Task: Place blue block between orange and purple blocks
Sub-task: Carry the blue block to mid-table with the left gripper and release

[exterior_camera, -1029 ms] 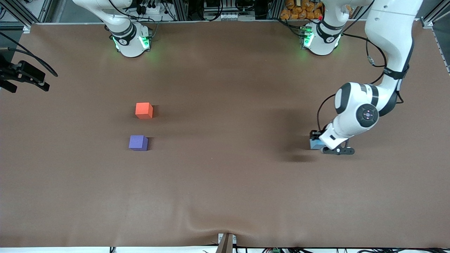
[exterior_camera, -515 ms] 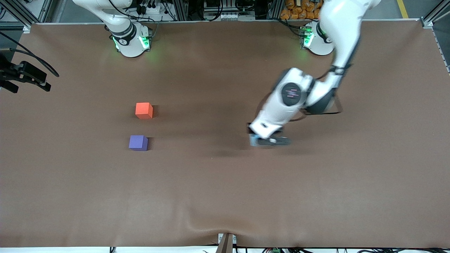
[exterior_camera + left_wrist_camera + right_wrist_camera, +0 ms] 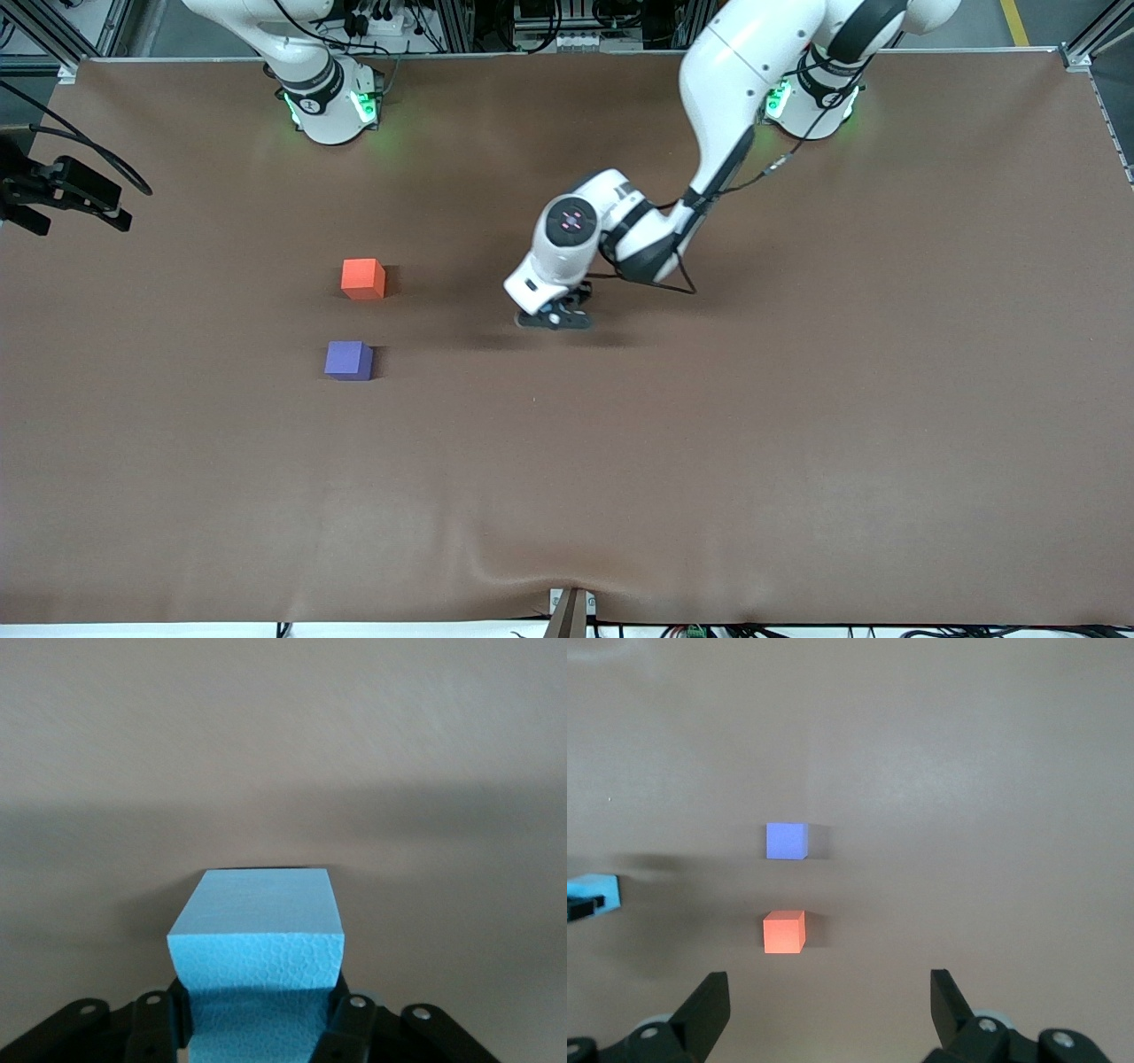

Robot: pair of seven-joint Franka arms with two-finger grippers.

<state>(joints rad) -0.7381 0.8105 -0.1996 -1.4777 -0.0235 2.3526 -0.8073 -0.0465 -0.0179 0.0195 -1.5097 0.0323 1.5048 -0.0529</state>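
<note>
I was mid-carry, left gripper (image 3: 554, 317) clamped on the blue block (image 3: 255, 939) near the orange block (image 3: 363, 278), gap above purple (image 3: 348, 361) next; right gripper (image 3: 828, 1010) waited open.

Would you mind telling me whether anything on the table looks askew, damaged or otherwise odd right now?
Nothing stands out. The orange block and purple block sit flat and apart on the table. The left gripper holds the blue block squarely above it. The right gripper waits open.
</note>
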